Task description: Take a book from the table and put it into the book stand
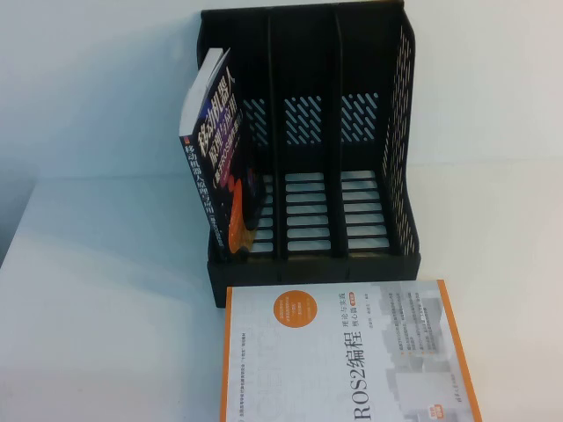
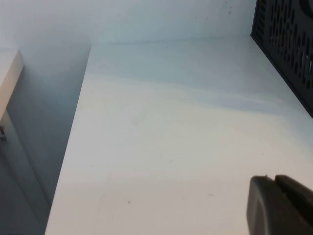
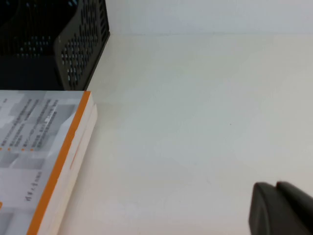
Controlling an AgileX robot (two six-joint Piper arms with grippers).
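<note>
Black book stand (image 1: 387, 211) at the back of the bench (image 1: 106, 299). Its leftmost slot holds one dark-covered book (image 1: 215, 154), leaning. Middle and right slots empty. White-and-orange book (image 1: 343, 360) lies flat just in front of the stand, ungrasped. Left gripper (image 2: 281, 205) hangs over bare bench; right gripper (image 3: 281, 208) near the flat book; jaws together on both. Judgement: the flat book's transfer not yet begun.
</note>
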